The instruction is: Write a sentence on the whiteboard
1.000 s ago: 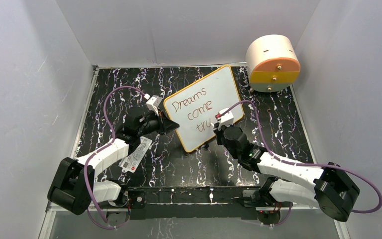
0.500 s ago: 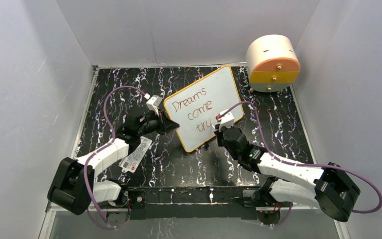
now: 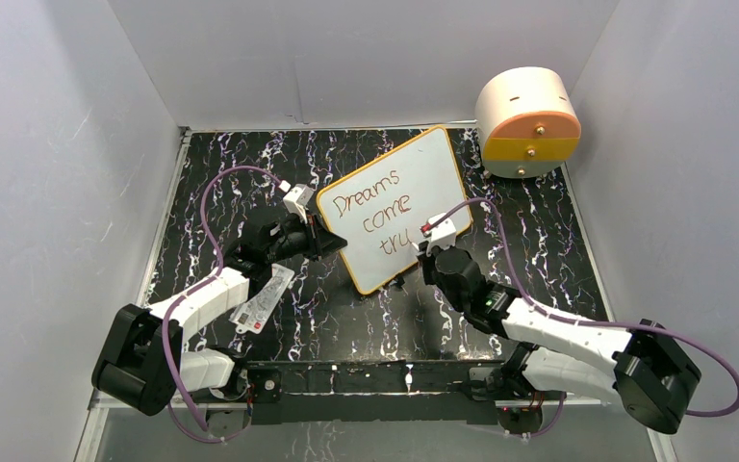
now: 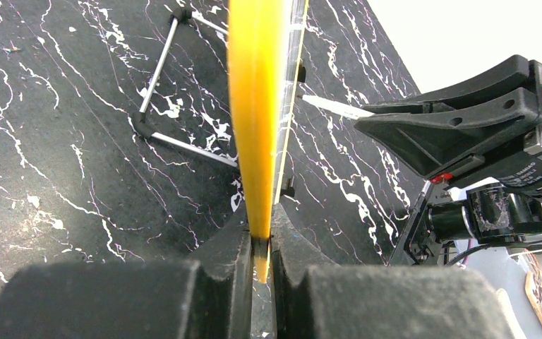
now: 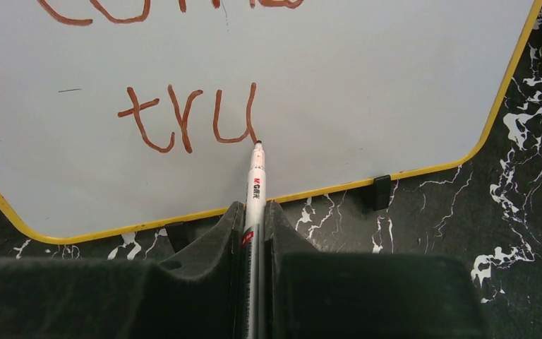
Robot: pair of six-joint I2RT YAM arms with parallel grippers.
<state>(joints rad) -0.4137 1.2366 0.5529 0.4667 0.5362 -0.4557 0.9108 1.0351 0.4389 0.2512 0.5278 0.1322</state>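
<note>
Two jobs ran together: the left claw [image 4: 260,244] pinched the whiteboard [image 3: 431,171] by its yellow edge to steady it, while the right claw [image 5: 254,215] squeezed a marker [image 5: 256,176], tip against the unfinished sentence [image 5: 183,120] at "tru".

Round orange-fronted box [image 3: 527,120] stands back right, printed card [image 3: 265,296] front left.

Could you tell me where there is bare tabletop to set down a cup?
The tabletop is bare back-left, between left wall and whiteboard, and at right, in front of the round drawer box. Crowded: the centre, where left gripper and right gripper work at it.
</note>
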